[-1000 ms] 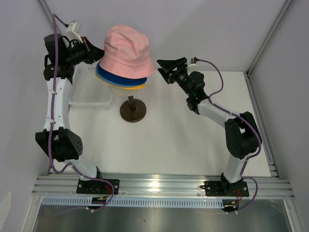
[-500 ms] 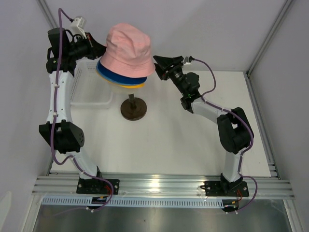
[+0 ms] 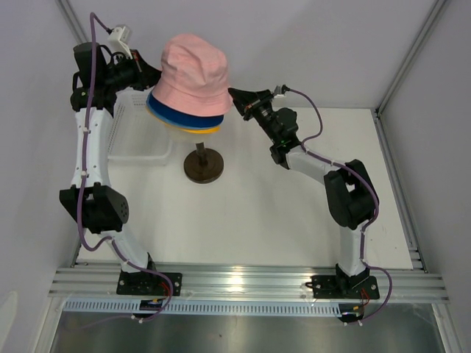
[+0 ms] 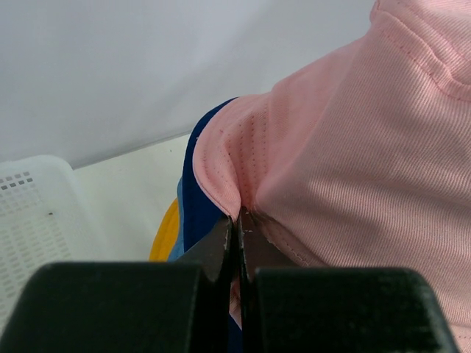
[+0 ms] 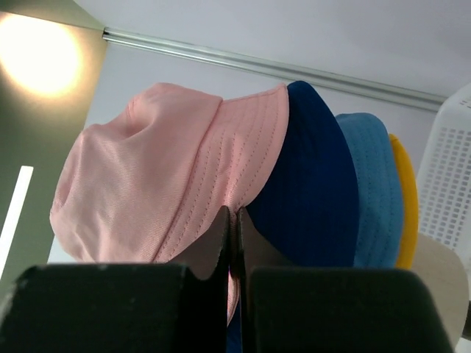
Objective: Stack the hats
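Observation:
The hats sit stacked on the cream mannequin head (image 5: 436, 283). The pale pink hat (image 3: 193, 70) is on top, over the navy hat (image 5: 309, 191), the light blue hat (image 5: 372, 191) and the yellow hat (image 5: 405, 198). At the stack's left side my left gripper (image 3: 151, 73) is shut on the pink hat's brim (image 4: 221, 154). My right gripper (image 3: 234, 94) is at the right side, shut on the pink brim (image 5: 250, 147), with cloth pinched between its fingers. The lower brims (image 3: 193, 123) show under the pink one.
The mannequin's dark round base (image 3: 203, 168) stands on the white table. A white perforated basket (image 3: 136, 140) lies to its left, under the left arm. Grey walls and aluminium frame rails enclose the back and both sides.
My right gripper moved left to the pink hat's brim and closed on it. The left arm shifted slightly early on and then stayed, still shut on the brim.

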`<move>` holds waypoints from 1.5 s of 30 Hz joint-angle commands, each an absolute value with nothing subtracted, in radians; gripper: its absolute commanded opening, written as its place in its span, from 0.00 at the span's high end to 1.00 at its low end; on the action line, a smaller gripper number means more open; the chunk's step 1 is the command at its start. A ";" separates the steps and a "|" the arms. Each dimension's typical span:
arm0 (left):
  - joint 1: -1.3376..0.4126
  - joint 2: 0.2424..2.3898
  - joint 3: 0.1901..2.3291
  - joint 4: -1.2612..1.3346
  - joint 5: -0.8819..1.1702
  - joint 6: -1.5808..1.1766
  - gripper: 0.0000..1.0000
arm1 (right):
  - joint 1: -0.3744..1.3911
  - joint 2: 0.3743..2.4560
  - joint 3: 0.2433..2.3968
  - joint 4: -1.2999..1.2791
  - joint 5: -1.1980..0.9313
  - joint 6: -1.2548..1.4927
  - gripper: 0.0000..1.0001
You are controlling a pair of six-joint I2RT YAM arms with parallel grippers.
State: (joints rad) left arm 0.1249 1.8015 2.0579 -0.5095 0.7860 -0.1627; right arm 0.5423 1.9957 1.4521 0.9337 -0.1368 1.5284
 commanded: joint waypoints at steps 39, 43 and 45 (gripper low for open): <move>0.164 1.301 1.460 -0.460 0.419 -0.136 0.98 | 0.652 2.010 1.292 0.499 -0.123 1.120 1.00; 0.164 1.241 1.437 -0.472 0.411 -0.163 0.87 | 0.649 1.941 1.259 0.483 -0.104 1.065 1.00; 0.166 1.218 1.442 -0.480 0.403 -0.167 0.78 | 0.649 1.913 1.259 0.453 -0.098 1.014 1.00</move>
State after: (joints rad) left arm 0.1406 1.2549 1.4658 -0.3508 0.4637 -0.1589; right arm 0.6453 1.8980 1.3361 0.7834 -0.0845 1.1824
